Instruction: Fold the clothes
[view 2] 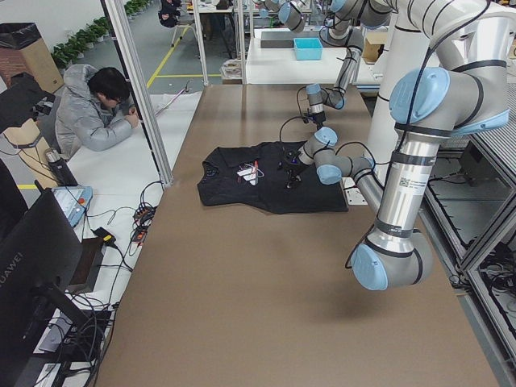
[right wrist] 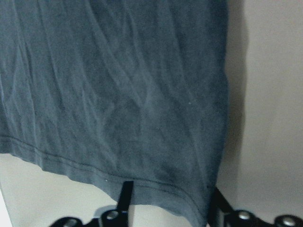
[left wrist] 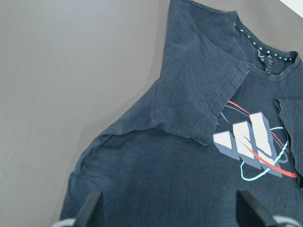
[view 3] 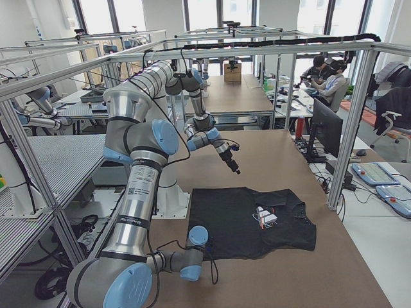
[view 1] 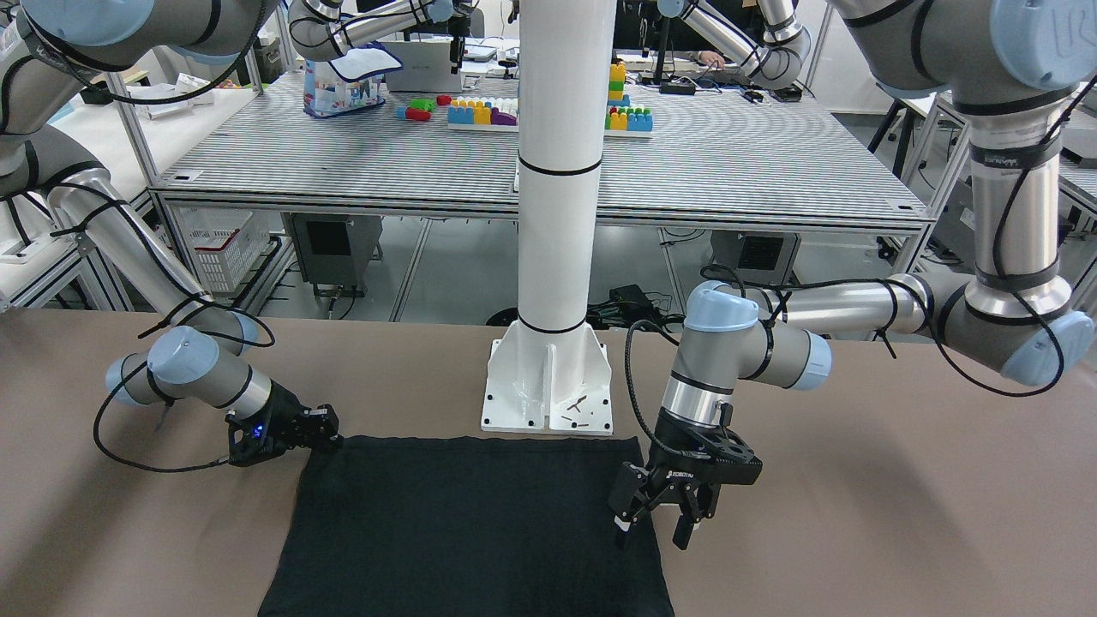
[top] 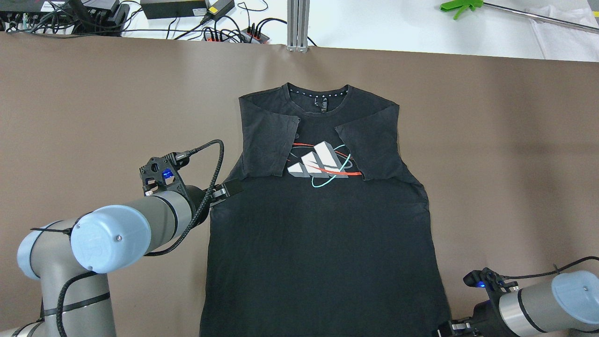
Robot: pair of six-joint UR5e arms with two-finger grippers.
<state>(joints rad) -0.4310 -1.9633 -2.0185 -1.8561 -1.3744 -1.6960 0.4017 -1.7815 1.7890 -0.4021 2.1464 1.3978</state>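
Note:
The clothes are one black T-shirt [top: 318,224] lying flat on the brown table, collar at the far side, with a white, red and teal logo on the chest. Both sleeves are folded inward over the chest. My left gripper [top: 230,188] hovers open at the shirt's left edge, below the folded sleeve; in the left wrist view its fingers [left wrist: 90,210] stand wide apart above the fabric [left wrist: 189,156]. Down at the near right hem corner [right wrist: 199,198], my right gripper [right wrist: 170,203] is half open and closing, a finger on each side of the hem. The front view shows both grippers, left [view 1: 656,518] and right [view 1: 330,435].
The white pillar's base plate [view 1: 548,403] stands just behind the shirt's hem. Cables and power strips [top: 210,28] lie beyond the table's far edge, beside an aluminium post [top: 297,23]. A person [view 2: 93,113] sits at the far side. Bare brown table [top: 93,103] flanks the shirt.

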